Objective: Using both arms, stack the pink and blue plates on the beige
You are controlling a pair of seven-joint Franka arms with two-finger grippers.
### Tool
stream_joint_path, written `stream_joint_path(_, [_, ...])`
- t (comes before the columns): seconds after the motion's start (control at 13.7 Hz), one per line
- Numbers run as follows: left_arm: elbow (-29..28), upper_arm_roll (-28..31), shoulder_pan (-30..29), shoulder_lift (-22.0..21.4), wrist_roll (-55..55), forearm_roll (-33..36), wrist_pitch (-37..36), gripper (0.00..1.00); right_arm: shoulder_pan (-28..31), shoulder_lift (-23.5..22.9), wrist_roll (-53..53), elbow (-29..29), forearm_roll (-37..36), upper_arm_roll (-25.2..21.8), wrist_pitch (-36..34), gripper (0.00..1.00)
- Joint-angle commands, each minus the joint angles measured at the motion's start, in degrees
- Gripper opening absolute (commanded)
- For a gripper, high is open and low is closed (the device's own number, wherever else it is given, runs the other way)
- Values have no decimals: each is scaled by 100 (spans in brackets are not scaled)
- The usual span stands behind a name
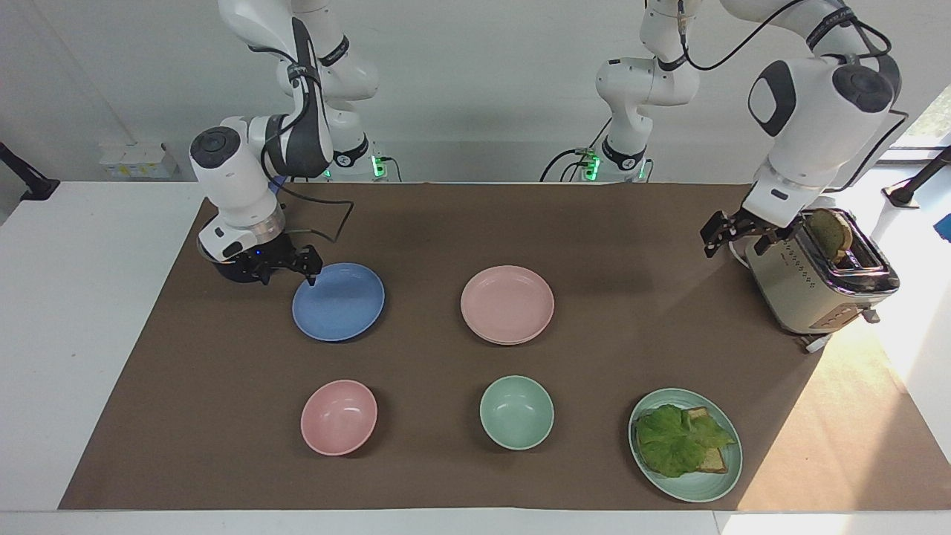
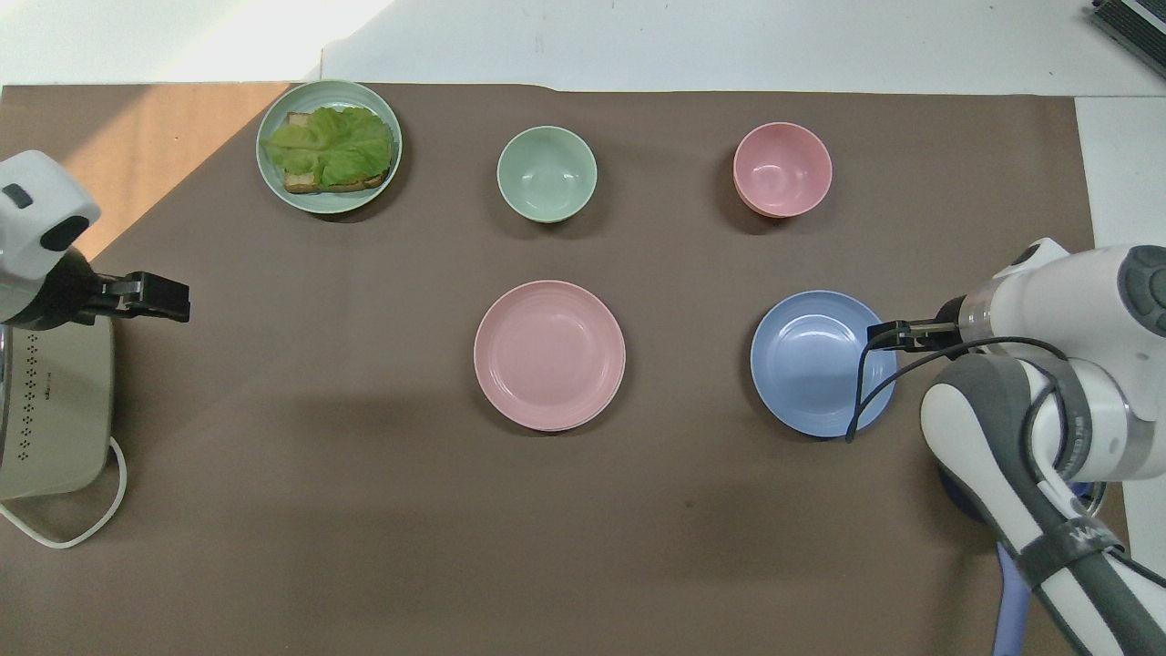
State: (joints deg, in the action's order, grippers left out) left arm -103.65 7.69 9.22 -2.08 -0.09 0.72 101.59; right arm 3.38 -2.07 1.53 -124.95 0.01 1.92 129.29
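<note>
Brown paper (image 1: pixel 446 223) is spread over a white table (image 1: pixel 89 334), and a pale wall is seen at the robots' end. On the paper, the pink plate (image 1: pixel 507 303) is seen lying on top of the beige plate (image 1: pixel 496 339), of which only a thin edge can be seen under it. The blue plate (image 1: pixel 339 302) is laid flat beside them, toward the right arm's end of the table. The right gripper (image 1: pixel 286 266) is seen by the rim of the blue plate, with its fingers spread apart and nothing gripped between them; whether the rim is touched cannot be told. The left gripper (image 1: pixel 732 230) is held up in the air beside the toaster (image 1: pixel 817 275), with its fingers spread apart and nothing in them. Bread (image 1: pixel 828 234) is stuck in the toaster's slot. Farther from the robots, a pink bowl (image 1: pixel 339 417), a green bowl (image 1: pixel 516 412) and a green plate (image 1: pixel 717 483) with lettuce (image 1: pixel 672 438) on toast are set in a row.
</note>
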Motion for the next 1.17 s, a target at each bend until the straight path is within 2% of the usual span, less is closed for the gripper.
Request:
stream_joint_path(0.0, [-41,-66,-148,-554,62,121,-315,100,303,-29,645,-390,349,37,491,100])
stream_joint_path(0.22, [-41,-57,-166,-715,9,112,-351,100,427,-275,1093,-513,727,28,790,100])
stream_joint_path(0.37, [177,-57,-297,-592,44,51,-193,100,540,-503,1269,-513,990,37,957,100])
stream_joint_path(0.44, [474,-49,-333,-391,97,51,-305,100,550,-583,1340,-513,1227,37,967,94])
stream_joint_path(0.58, [644,-57,-342,-249,106,51,-395,100,550,-627,1498,-513,1518,37,941,80])
stream_joint_path(0.66, [627,-57,-333,-257,115,51,-421,100,550,-627,1508,-513,1545,37,940,65])
stream_joint_path(0.88, [583,-57,-333,-275,123,51,-421,100,550,-627,1516,-496,1834,37,844,12])
stream_joint_path(0.95, [574,-57,-316,-284,123,51,-421,100,550,-627,1516,-461,1914,37,765,0])
stream_joint_path(1.1, [583,-57,-298,-284,123,51,-430,100,550,-557,1490,-382,1915,28,633,0])
